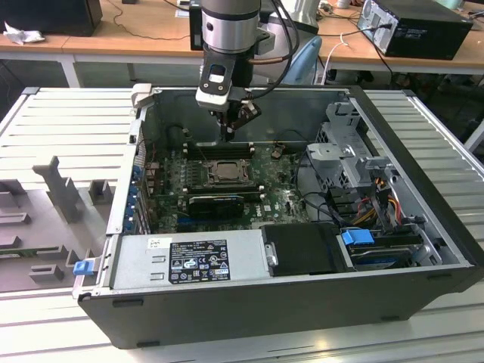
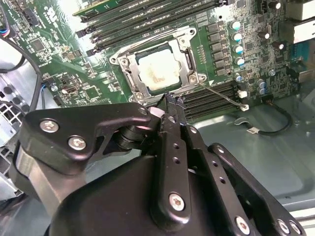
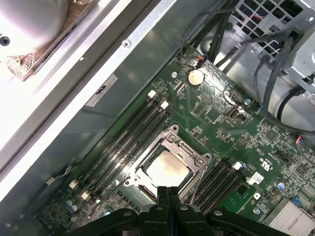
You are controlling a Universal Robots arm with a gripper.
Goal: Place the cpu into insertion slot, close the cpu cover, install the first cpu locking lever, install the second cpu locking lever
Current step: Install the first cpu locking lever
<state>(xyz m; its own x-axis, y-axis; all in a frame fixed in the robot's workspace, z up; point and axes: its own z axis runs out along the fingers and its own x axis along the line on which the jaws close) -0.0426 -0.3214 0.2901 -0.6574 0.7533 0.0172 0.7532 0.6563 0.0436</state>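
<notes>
The cpu (image 2: 157, 71) lies flat in the insertion slot (image 1: 224, 172), its pale top showing through the window of the cpu cover (image 2: 188, 55), which lies down over it. In the first wrist view the cpu (image 3: 166, 169) sits inside the grey cover frame (image 3: 197, 160). A thin wire locking lever (image 2: 221, 94) sticks out from the socket's corner across the memory slots. My gripper (image 1: 229, 134) hangs just above the board at the socket's far edge. Its black fingertips (image 2: 170, 101) are pressed together, shut on nothing I can see. In the first wrist view the gripper (image 3: 167, 192) points at the socket's edge.
Memory slots (image 3: 123, 142) flank the socket on both sides. A long black graphics card (image 1: 215, 203) lies in front of the socket, with the power supply (image 1: 189, 261) nearer still. Drive cages and cables (image 1: 355, 162) fill the exterior view's right. The case walls (image 1: 249, 102) enclose the board.
</notes>
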